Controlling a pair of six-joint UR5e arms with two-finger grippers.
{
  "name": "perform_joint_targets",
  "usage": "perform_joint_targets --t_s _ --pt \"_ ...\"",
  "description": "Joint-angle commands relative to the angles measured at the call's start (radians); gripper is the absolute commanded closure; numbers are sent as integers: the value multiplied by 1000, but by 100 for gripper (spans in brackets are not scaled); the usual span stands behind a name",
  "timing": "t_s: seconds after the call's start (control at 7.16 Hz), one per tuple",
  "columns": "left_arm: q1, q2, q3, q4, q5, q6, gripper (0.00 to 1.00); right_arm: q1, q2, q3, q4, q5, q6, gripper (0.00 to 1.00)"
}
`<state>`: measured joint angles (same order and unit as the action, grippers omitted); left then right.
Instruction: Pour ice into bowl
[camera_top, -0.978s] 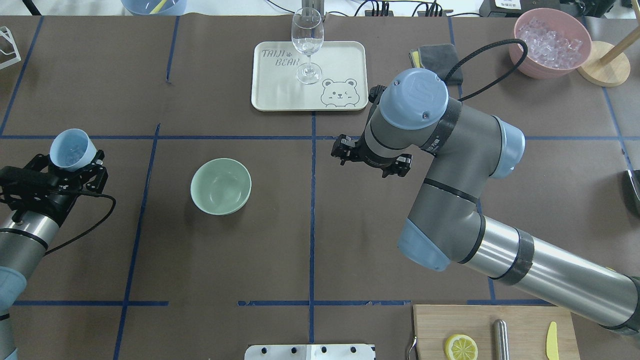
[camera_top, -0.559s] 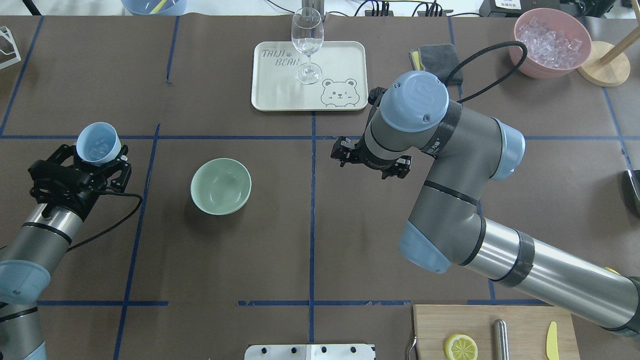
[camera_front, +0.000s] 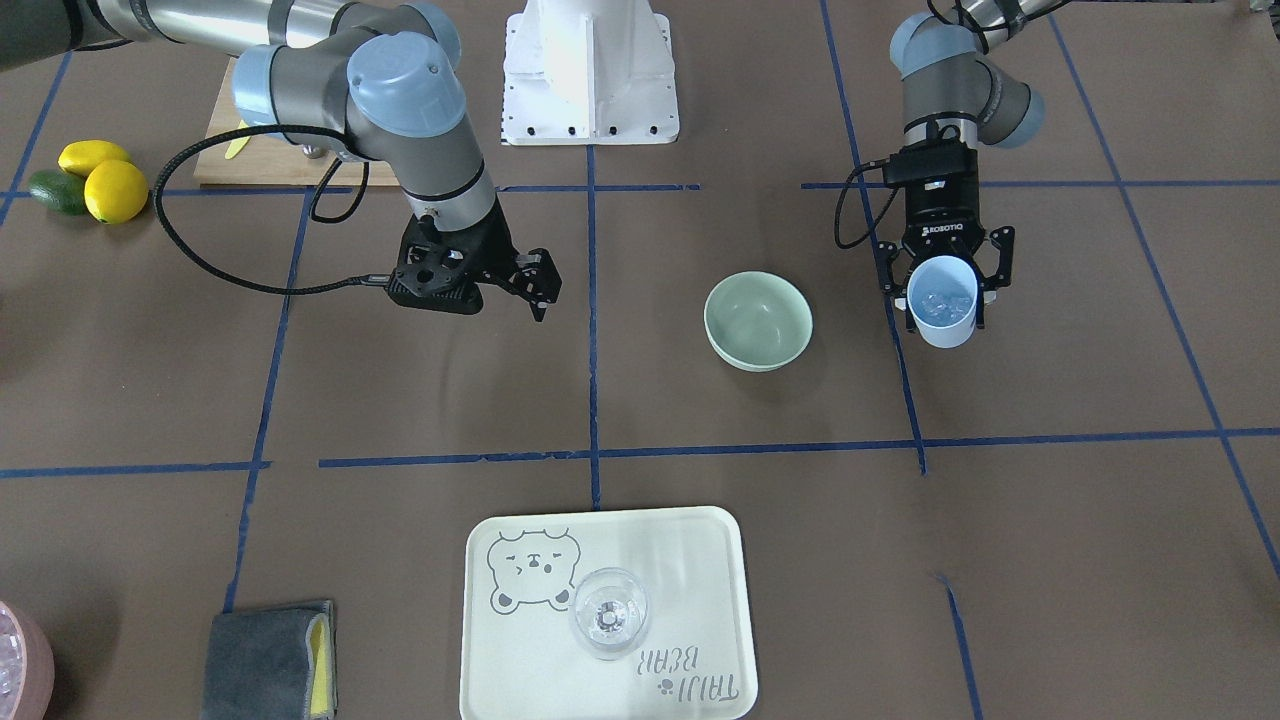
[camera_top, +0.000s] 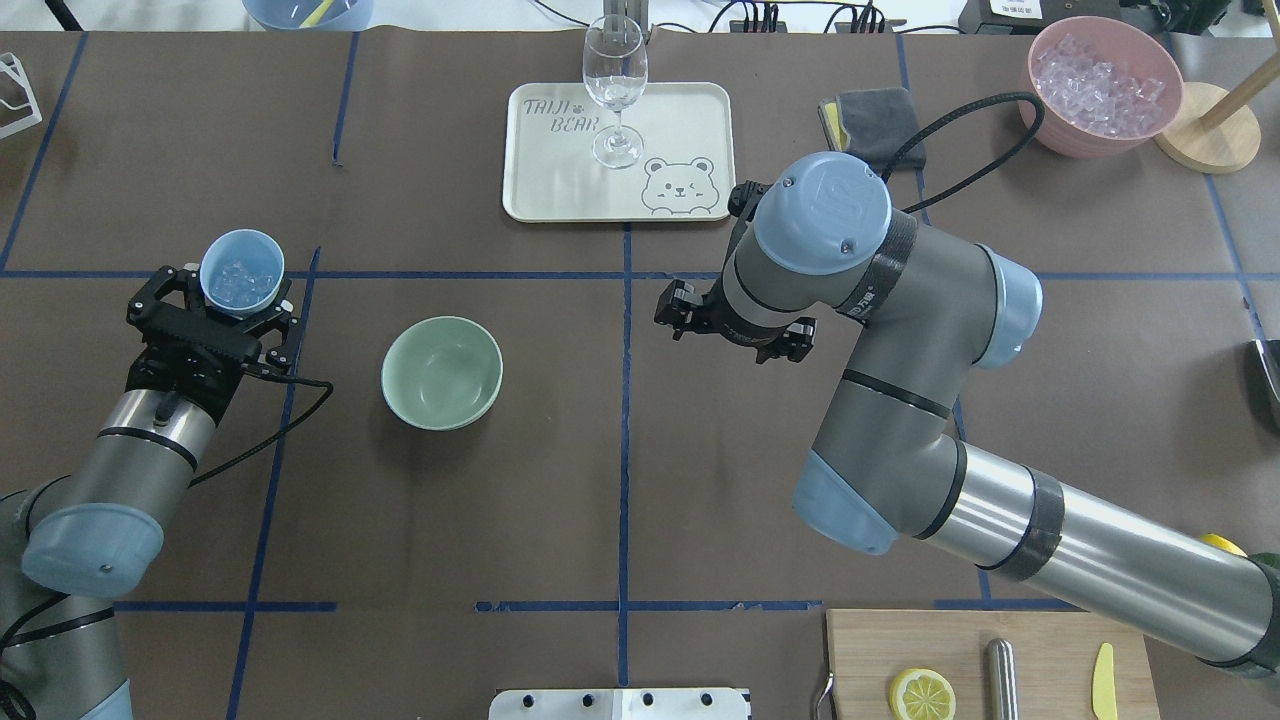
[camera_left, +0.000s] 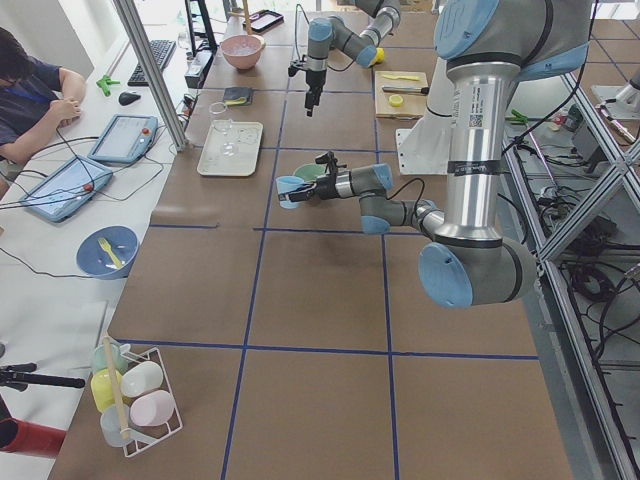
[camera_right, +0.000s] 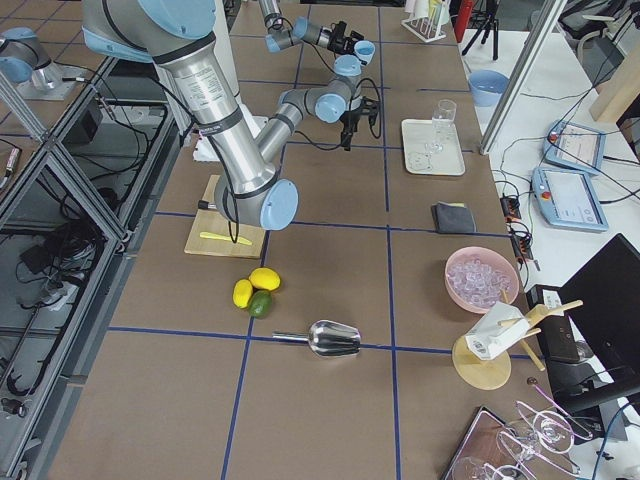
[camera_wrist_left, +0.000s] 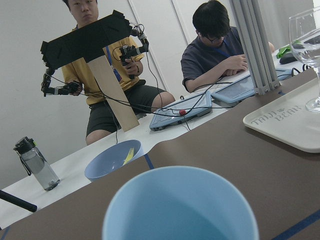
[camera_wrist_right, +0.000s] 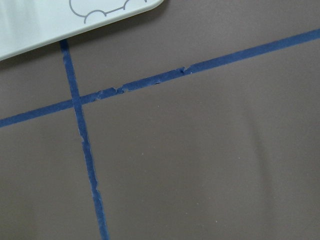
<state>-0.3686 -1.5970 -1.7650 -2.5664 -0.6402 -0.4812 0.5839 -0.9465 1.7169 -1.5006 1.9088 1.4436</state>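
Observation:
The pale mint-green bowl (camera_top: 441, 372) stands on the brown table left of centre; it also shows in the front view (camera_front: 758, 320). My left gripper (camera_top: 228, 300) is shut on a light blue cup (camera_top: 240, 270), held upright above the table to the bowl's left. The cup also shows in the front view (camera_front: 942, 312). Small clear ice cubes (camera_top: 239, 283) lie in the cup. The left wrist view shows the cup's rim (camera_wrist_left: 180, 200). My right gripper (camera_front: 530, 278) hangs open and empty over the table right of the centre line.
A cream tray (camera_top: 560, 180) with a wine glass (camera_top: 614, 80) stands at the far middle. A pink bowl of ice (camera_top: 1040, 110) and a grey cloth (camera_top: 875, 115) are far right. A cutting board (camera_top: 1050, 650) with a lemon slice is near right.
My left arm has carried the blue cup to the right, closer to the bowl. The right arm has shifted only slightly.

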Motion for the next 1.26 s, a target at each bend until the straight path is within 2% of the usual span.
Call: perform_joint_targets --t_s 0.0,0.28,0.42,0.7,0.84,1.12 --pt "7 -50 -34 189 33 1 100 -6 0 -7 16 -5 0 0" --pt "45 -70 -74 346 36 1 100 -9 0 -7 16 -5 1 0" --pt "72 -84 -80 421 71 1 100 -9 0 -7 17 -5 1 0" --pt "111 -89 -82 469 108 3 100 -9 2 -7 17 -5 1 0" --pt "117 -112 -83 555 111 3 100 -10 2 -5 17 -5 1 0" --pt "134 -231 -83 844 151 4 100 -10 5 -5 17 -5 3 0"
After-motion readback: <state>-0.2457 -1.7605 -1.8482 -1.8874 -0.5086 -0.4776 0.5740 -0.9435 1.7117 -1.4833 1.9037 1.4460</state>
